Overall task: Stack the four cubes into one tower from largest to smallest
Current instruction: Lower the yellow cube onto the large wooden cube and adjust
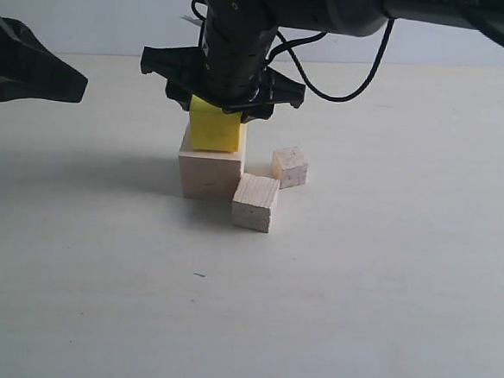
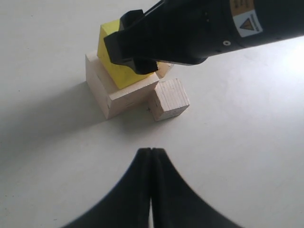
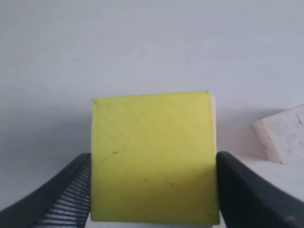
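The yellow cube (image 1: 213,133) rests on the large pale wooden cube (image 1: 210,175), set near its middle, slightly to the right. My right gripper (image 1: 219,111) comes down from above and is shut on the yellow cube (image 3: 152,156), one finger against each side. The medium wooden cube (image 1: 255,203) lies on the table touching the large cube's front right corner. The small wooden cube (image 1: 289,166) sits just behind it, to the right. My left gripper (image 2: 151,150) is shut and empty, held back at the left, away from the cubes.
The white table (image 1: 355,317) stretches wide in front and to both sides. The right arm's black body and cables (image 1: 333,22) hang over the stack. The left gripper's dark bulk (image 1: 31,74) sits at the left edge.
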`<state>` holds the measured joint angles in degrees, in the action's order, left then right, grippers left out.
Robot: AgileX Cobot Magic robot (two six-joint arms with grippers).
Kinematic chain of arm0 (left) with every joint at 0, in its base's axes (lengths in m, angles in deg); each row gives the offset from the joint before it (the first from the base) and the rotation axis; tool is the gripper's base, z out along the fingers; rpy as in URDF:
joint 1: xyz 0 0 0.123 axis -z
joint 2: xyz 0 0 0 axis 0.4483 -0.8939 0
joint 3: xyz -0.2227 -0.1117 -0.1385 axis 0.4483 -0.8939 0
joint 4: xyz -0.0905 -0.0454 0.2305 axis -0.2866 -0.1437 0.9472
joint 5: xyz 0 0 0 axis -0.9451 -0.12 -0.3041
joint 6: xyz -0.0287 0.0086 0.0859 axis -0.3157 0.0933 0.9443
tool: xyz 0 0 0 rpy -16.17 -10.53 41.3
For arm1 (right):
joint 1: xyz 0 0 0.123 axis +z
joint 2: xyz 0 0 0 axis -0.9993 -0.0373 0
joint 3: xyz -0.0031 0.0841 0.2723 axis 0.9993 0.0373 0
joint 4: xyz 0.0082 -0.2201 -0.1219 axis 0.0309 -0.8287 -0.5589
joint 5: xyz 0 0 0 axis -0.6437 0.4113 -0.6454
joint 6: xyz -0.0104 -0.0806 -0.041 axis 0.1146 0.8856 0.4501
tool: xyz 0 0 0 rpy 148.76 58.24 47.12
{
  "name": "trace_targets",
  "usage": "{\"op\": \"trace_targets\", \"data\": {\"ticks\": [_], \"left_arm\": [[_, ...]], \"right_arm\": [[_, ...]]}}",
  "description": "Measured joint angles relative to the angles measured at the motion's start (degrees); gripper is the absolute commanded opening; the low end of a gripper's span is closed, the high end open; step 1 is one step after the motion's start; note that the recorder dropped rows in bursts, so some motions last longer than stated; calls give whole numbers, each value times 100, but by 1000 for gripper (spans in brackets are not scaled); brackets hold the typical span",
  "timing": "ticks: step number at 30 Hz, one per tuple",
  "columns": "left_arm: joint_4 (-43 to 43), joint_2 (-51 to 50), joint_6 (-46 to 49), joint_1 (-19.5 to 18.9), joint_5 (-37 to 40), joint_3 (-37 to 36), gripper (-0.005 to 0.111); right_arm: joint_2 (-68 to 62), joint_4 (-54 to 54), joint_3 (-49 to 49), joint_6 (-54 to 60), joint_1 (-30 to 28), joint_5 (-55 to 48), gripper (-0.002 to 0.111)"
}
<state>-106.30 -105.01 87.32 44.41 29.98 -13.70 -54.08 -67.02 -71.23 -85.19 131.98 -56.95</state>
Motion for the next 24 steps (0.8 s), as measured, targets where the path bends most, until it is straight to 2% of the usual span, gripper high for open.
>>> {"op": "trace_targets", "data": {"ticks": [4, 6, 8, 13, 15, 24], "left_arm": [[0, 0, 0, 0, 0, 0, 0], [0, 0, 0, 0, 11, 0, 0], [0, 0, 0, 0, 11, 0, 0], [0, 0, 0, 0, 22, 0, 0], [0, 0, 0, 0, 22, 0, 0], [-4, 0, 0, 0, 71, 0, 0]], "right_arm": [[0, 0, 0, 0, 0, 0, 1], [0, 0, 0, 0, 0, 0, 5], [0, -3, 0, 0, 0, -11, 13], [0, 48, 0, 0, 0, -37, 41], [0, 173, 0, -12, 0, -37, 46], [0, 165, 0, -12, 0, 25, 48]]}}
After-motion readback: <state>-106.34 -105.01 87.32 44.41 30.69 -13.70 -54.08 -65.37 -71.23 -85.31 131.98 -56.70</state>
